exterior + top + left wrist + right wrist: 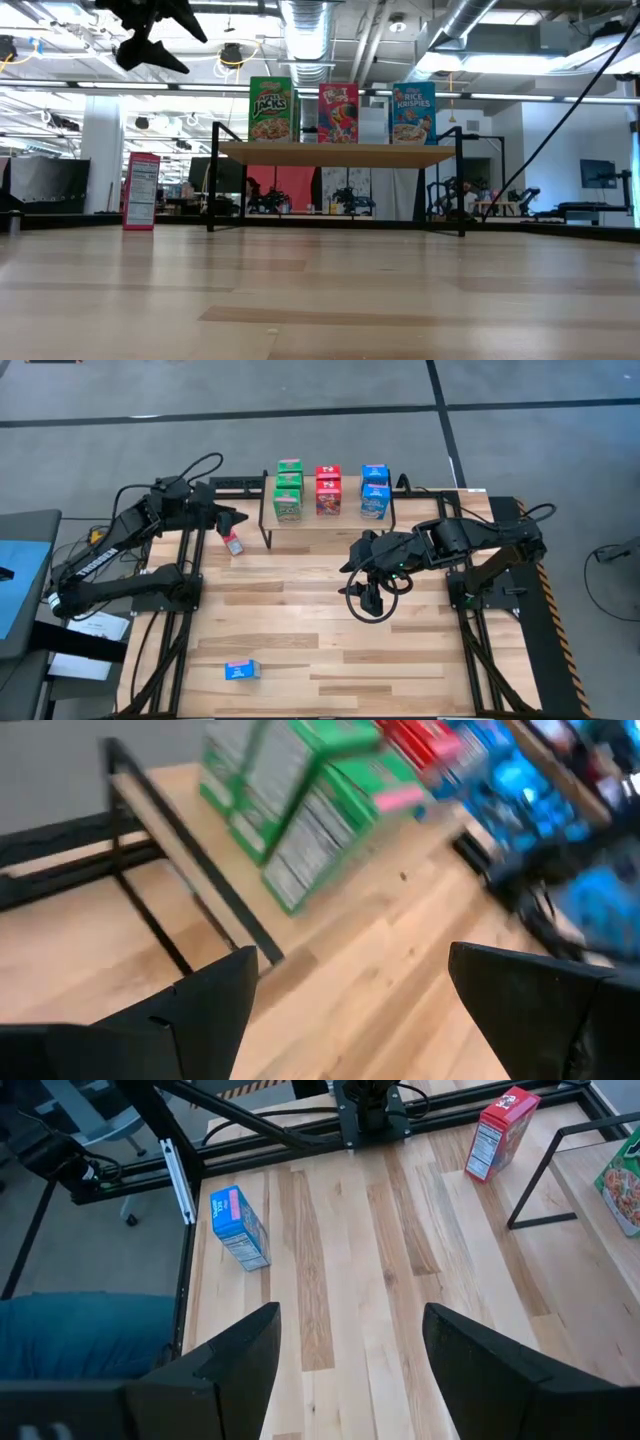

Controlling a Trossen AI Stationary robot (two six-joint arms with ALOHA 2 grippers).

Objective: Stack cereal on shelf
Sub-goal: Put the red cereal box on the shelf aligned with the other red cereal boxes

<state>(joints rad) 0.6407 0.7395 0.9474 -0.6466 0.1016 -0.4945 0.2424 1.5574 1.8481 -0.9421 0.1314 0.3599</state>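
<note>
beside the low light-wood shelf point(330, 518) | upright small red cardboard cereal box point(233, 543): light, crushable, pinch its broad faces | left gripper point(236, 518) released, empty | right gripper point(368, 603) parted, empty

Two matte black jointed arms, white lettering on left arm point(100, 560), looped black cables, wedge-shaped black fingers point(240, 1355)

The shelf point(327, 520) stands at the upper centre of the table point(330, 650), bearing three rows of cereal boxes point(327, 490) side by side. One box point(233, 543) stands on the table just left of the shelf. Another box point(242, 671) lies well apart, at the lower left.
</note>
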